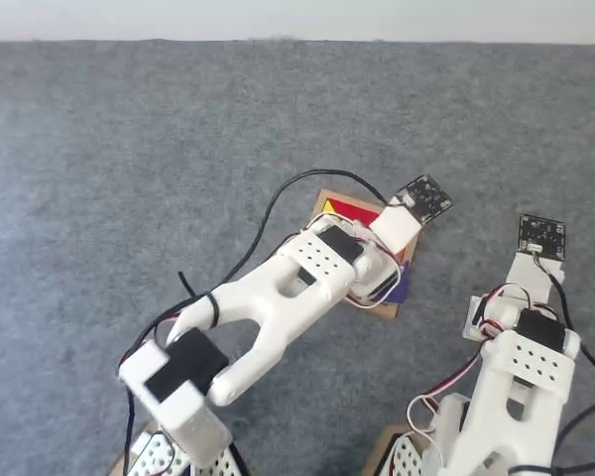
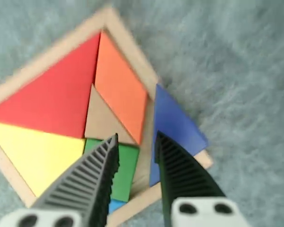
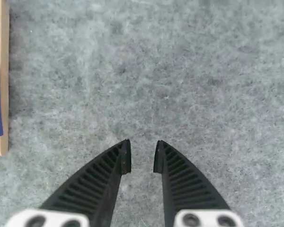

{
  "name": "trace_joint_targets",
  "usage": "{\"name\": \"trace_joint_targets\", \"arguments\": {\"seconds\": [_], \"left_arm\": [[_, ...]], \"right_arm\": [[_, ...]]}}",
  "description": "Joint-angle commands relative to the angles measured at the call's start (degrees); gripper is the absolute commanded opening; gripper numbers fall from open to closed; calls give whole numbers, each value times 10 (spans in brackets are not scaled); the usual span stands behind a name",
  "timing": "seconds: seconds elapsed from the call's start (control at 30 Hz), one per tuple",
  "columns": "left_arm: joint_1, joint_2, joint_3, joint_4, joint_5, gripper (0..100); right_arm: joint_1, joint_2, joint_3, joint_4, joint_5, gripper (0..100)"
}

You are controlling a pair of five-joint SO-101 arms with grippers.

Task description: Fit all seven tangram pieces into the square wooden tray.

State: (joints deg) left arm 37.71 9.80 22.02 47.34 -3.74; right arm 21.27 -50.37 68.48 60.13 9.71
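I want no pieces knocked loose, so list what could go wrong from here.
1. The blue piece lies across the tray's rim, not seated. A push from the left gripper could slide it onto the carpet rather than in.
2. Its open jaws stand over the green piece; lowering there might jam or tip seated pieces.

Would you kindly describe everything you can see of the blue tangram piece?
The blue piece is flat and dark blue with straight edges, and looks like painted wood. It is not seated: it lies askew across the tray rim, with one corner out over the grey carpet and its inner edge over the bare slot beside the orange piece. The open left gripper hovers there, one finger hiding part of it. Contact cannot be told.
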Motion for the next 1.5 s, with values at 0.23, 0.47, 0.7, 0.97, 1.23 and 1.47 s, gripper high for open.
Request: {"name": "trace_joint_targets", "arguments": {"seconds": [0.23, 0.47, 0.7, 0.97, 1.23, 1.47], "left_arm": [[61, -47, 13, -55, 17, 180], [71, 6, 21, -69, 15, 185], [28, 11, 29, -67, -2, 185], [22, 6, 44, -67, -13, 183], [16, -47, 44, -45, -13, 182], [11, -93, 41, -56, -11, 182]], "right_arm": [[-2, 0, -24, -11, -5, 95], [-2, 2, -24, -10, -5, 95], [-2, 3, -24, -10, -5, 95], [-3, 3, -24, -10, -4, 95], [-2, 3, -24, -10, -4, 95], [-3, 3, -24, -10, -4, 95]]}}
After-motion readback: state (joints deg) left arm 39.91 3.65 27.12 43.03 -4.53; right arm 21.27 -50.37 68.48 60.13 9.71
